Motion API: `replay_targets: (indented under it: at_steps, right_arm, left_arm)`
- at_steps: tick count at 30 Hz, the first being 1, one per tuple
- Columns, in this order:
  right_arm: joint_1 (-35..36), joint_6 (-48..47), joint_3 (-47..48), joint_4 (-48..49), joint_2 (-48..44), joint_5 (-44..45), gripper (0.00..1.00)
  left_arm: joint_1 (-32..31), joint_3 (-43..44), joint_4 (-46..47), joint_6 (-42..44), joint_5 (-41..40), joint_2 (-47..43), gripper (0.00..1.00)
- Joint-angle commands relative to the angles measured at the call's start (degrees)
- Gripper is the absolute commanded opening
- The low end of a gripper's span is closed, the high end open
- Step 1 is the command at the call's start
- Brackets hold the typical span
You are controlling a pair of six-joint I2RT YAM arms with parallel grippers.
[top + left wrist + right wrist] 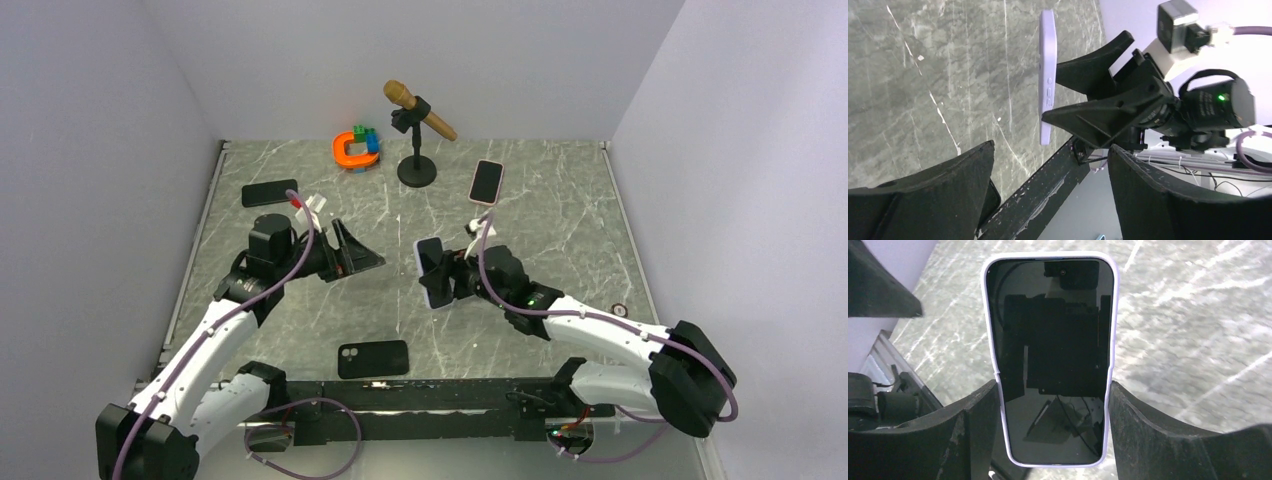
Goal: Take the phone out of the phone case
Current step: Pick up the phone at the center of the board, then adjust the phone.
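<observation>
A phone with a dark screen sits in a pale lilac case [1053, 360]. My right gripper [1053, 435] is shut on the case's two long edges and holds it upright above the table, seen in the top view [433, 272]. In the left wrist view the cased phone [1047, 75] shows edge-on, held by the right fingers [1098, 107]. My left gripper [350, 252] is open and empty, a short way left of the phone and pointing at it; its wide-apart fingers [938, 195] frame the left wrist view.
A black phone [373, 358] lies near the front edge, another black one [269, 192] at the back left. A pink-cased phone [487, 181] lies at the back right. A microphone on a stand [417, 125] and an orange toy [356, 149] stand at the back.
</observation>
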Motion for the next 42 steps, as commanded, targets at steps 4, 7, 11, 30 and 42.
replay_targets:
  at_steps: [4,7,11,30,42]
  right_arm:
    - [9.94,0.11,9.72,4.69,1.95,10.58,0.00]
    - [13.16,-0.58,11.71,4.37,3.39,12.89,0.00]
    - [16.83,-2.08,14.91,3.36,5.49,16.42,0.00]
    - [23.64,-0.33,19.58,-3.91,9.37,24.70,0.97]
    - [21.94,1.61,14.35,-11.62,-4.53,13.28,1.00]
  left_arm:
    - [-6.37,4.92,-3.91,1.92,-10.81,0.70,0.80]
    - [-7.78,6.06,-4.75,1.74,-13.01,1.47,0.77]
    - [-8.48,6.94,-5.80,1.62,-15.45,2.25,0.66]
    - [-9.02,8.17,-3.54,4.72,-11.27,2.95,0.00]
    - [-5.03,14.90,-2.86,15.64,9.75,7.08,0.00]
